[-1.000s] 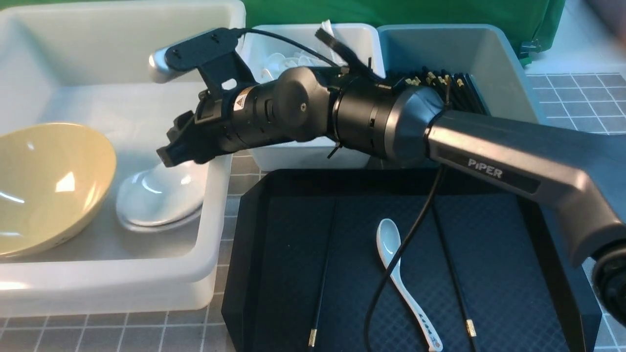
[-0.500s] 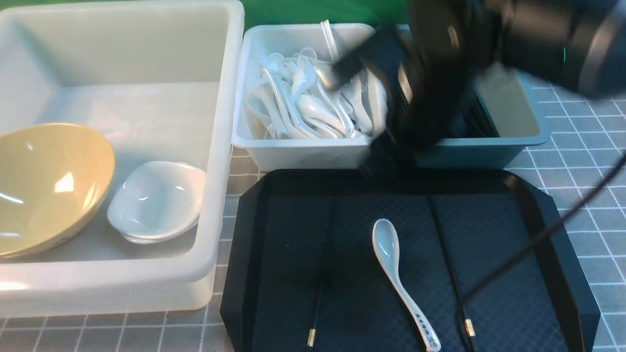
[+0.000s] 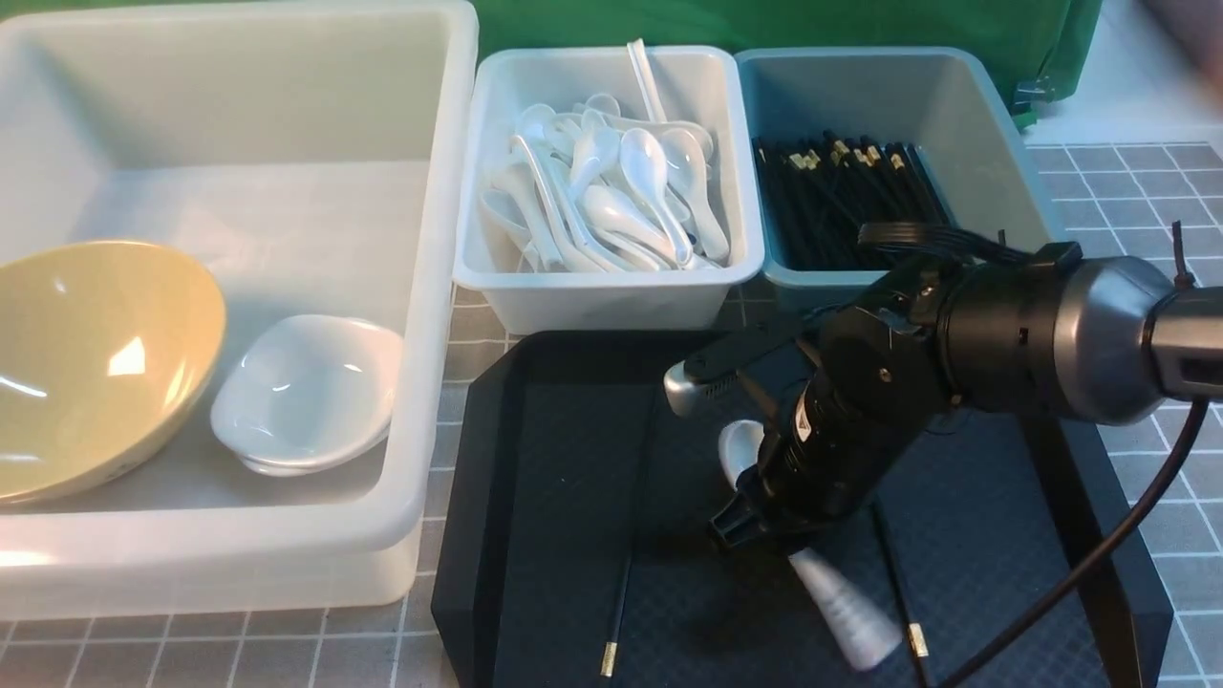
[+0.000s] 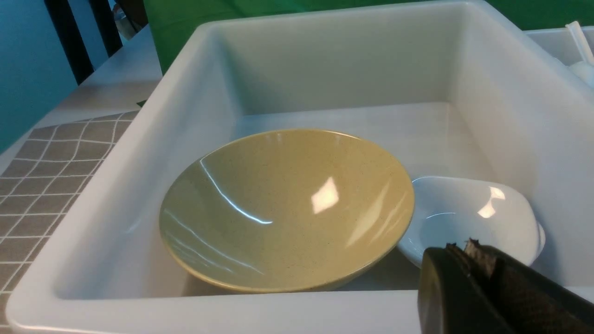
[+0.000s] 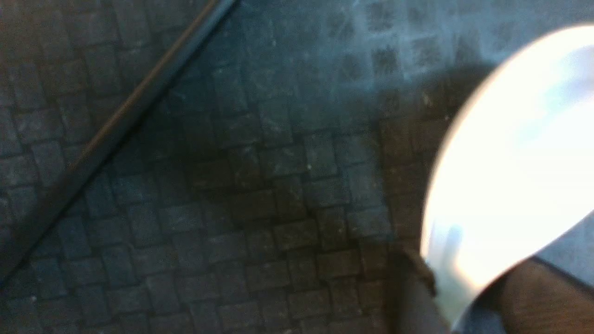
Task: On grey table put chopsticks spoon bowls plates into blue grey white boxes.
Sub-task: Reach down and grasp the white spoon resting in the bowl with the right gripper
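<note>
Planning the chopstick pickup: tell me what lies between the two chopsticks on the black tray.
Front view: the white spoon lies between them, with the right gripper over its middle.

The right arm's wrist covers the middle of the glossy white ceramic soup spoon [image 3: 741, 447] on the black textured tray [image 3: 564, 459]. The spoon's handle end is a blur, its writing unreadable. The fingertips of the right end effector [image 3: 738, 524] are hidden beneath that wrist, so its grip cannot be told. In the right wrist view the scoop is a washed-out glare cut off by the edge. The large yellowish olive bowl [image 3: 96, 363] runs off the front view's left edge.
</note>
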Tool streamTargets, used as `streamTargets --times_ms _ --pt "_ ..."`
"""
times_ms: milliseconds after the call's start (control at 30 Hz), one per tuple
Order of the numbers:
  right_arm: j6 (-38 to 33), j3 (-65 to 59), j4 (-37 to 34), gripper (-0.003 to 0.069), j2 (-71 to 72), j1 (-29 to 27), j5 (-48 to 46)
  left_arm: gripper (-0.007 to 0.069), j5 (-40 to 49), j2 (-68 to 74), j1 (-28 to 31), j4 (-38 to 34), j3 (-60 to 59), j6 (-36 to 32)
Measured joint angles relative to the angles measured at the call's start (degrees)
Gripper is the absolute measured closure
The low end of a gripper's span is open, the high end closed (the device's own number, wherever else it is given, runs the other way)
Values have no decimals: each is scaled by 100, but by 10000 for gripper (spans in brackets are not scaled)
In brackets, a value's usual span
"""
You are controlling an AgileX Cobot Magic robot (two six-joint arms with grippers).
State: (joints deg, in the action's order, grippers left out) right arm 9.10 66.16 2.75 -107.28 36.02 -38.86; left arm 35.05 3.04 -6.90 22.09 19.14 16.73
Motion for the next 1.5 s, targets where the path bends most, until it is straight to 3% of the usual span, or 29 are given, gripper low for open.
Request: streamTargets --times_ms 67,167,400,500,567,700,800,833,1000,1300,1367,1500 --pt "-108 128 -45 555 87 0 -90 633 0 0 0 0 0 0" --pt "-169 307 -74 614 357 0 -162 633 0 0 0 0 0 0" --pt "-431 1763 -81 626 938 -80 986 633 -5 0 0 0 0 0" --pt "-769 2358 -64 625 718 -142 743 633 -5 0 0 0 0 0" --pt "-1276 2641 -59 614 557 -160 27 633 -5 0 0 0 0 0" --pt "-1789 2619 -59 456 131 -160 -1874 633 -5 0 0 0 0 0" --pt "-1756 2325 -97 335 5 -160 -2029 633 -5 0 0 0 0 0" --pt "-1734 2047 -126 263 -23 -132 -1933 633 -5 0 0 0 0 0" --pt "-1484 1316 -198 106 -51 9 -1279 633 -5 0 0 0 0 0" --pt "-330 986 -185 111 -512 -81 -679 633 -11 0 0 0 0 0" --pt "-179 999 -275 142 -575 -76 -618 633 -11 0 0 0 0 0" --pt "-117 1012 -401 293 -609 -36 -557 633 -11 0 0 6 0 0"
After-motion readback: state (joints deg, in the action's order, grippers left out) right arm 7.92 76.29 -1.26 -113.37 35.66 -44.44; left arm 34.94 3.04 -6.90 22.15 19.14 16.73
